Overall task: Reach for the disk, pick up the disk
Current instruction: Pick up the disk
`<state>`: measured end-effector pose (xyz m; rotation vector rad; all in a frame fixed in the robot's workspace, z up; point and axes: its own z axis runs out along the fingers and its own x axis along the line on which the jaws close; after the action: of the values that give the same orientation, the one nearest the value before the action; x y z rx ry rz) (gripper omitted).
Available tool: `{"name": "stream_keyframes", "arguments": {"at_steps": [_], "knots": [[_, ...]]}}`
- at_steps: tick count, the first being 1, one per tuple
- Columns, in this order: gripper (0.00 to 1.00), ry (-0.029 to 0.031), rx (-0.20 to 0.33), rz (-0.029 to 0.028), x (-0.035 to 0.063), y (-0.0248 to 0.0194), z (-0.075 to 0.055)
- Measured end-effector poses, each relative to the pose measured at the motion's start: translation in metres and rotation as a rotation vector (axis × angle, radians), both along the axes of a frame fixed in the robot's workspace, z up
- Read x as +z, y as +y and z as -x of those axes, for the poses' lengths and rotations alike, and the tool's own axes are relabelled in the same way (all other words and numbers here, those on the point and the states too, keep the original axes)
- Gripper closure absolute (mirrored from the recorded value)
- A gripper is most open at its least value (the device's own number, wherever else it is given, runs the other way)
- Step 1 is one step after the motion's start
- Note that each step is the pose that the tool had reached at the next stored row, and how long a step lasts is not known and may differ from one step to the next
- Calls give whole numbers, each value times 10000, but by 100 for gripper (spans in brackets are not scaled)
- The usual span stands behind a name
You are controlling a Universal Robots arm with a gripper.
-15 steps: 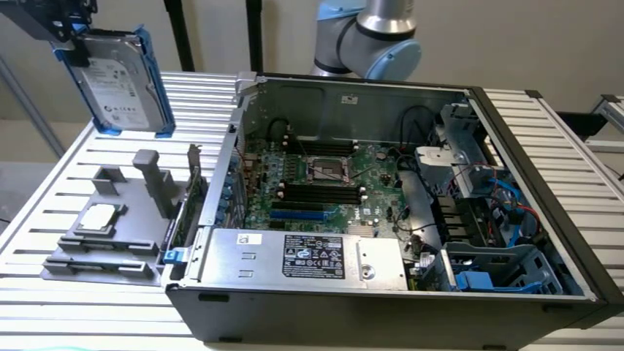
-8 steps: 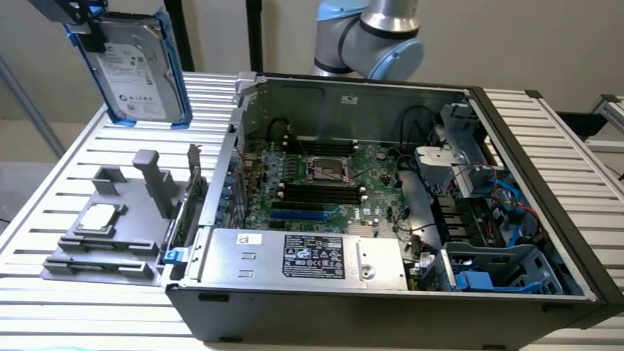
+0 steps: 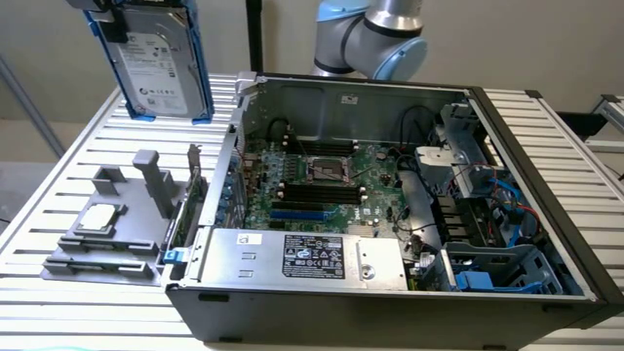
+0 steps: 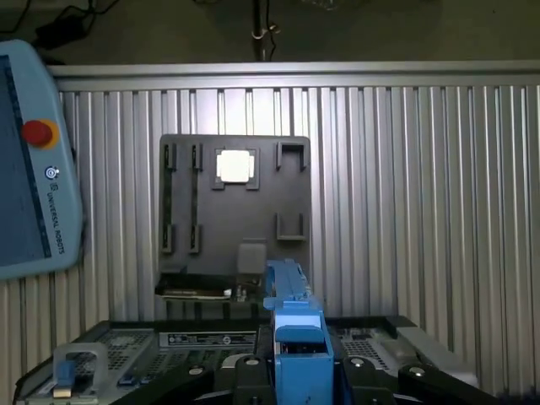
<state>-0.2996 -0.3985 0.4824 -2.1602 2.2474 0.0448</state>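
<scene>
Blue plastic rails are running down both long sides of one flat silver-grey disk with a white label. The disk is hanging upright in the air, high over the table, on the exterior view's left. It is not touching the table. Its label is facing the exterior camera.

One end effector is pinching the disk at its top end. In the wrist view the disk is showing edge-on, and two dark fingers are sitting one on each side of it.

One big black computer case is lying open on the ribbed metal table, with one green board inside it. One flat grey plastic tray is lying just beside the case, on the exterior view's left. One small square silver chip is resting in the tray.

One grey and light blue robot arm is showing behind the case. One light blue control tablet with one round red button is sitting at the left side of the table in the wrist view.
</scene>
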Motion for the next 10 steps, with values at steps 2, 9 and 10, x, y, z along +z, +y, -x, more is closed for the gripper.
{"name": "stream_keyframes", "arguments": {"at_steps": [2, 9, 10], "knots": [[67, -1, 1, -7, 25, -34, -90], [67, 0, 1, -24, 71, -156, -409], [67, 0, 1, -27, 73, -173, -454]]}}
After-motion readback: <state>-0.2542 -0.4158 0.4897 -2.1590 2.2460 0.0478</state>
